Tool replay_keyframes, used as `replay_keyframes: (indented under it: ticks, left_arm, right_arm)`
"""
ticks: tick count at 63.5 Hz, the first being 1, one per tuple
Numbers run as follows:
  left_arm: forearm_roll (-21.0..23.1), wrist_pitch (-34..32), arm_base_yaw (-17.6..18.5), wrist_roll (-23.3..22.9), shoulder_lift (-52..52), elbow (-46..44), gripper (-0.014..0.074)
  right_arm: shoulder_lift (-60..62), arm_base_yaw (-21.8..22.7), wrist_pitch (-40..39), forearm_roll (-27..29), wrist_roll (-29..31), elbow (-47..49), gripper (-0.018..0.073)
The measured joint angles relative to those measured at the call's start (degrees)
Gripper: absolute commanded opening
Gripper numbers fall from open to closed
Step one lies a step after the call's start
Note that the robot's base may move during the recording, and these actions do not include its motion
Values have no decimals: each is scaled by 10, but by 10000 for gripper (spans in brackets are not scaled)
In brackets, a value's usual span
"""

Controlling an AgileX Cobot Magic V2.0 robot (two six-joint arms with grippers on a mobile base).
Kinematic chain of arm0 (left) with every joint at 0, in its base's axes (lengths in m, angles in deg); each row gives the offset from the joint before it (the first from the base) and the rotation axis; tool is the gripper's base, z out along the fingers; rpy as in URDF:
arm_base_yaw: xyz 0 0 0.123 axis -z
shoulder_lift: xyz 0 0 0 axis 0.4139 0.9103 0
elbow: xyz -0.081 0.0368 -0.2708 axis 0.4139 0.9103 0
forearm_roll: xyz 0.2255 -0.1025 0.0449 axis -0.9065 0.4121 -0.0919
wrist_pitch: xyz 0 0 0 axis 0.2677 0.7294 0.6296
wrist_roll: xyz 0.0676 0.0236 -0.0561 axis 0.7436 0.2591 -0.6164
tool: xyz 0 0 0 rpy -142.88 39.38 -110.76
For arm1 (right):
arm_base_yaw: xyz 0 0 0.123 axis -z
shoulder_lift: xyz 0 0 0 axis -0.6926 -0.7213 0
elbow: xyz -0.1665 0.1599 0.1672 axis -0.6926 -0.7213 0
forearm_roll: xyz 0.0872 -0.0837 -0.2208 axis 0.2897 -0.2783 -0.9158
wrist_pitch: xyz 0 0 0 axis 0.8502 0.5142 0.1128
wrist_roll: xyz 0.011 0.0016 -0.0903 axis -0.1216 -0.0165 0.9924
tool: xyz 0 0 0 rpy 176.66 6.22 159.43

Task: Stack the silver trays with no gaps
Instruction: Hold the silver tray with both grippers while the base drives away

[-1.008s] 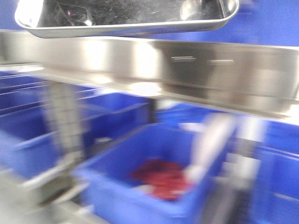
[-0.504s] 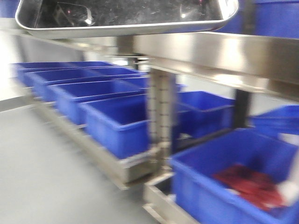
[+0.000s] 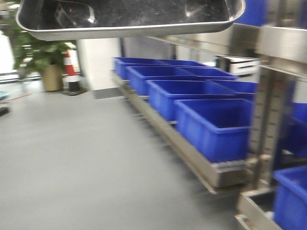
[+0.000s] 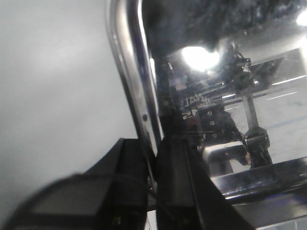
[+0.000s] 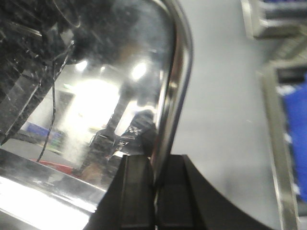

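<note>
left hand (image 4: pixel 152 149), right hand (image 5: pixel 154 166) pinch silver tray (image 3: pixel 134 19) rim

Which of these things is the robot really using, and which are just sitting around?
For the job:
silver tray
left gripper and right gripper, each clamped on its rim

Just around:
blue bins
steel shelf
potted plant
red-and-white cone

Grey floor (image 3: pixel 72 158), blue bins (image 3: pixel 216 127) on steel shelving (image 3: pixel 201 165), potted plant (image 3: pixel 41 52)
</note>
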Motion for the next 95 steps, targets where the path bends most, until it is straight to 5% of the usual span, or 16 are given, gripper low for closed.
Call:
replay_keyframes:
  ticks: [95]
  left_arm:
    - [1, 5, 0, 0, 0, 0, -48]
  right_arm:
    - [1, 0, 1, 0, 0, 0, 21]
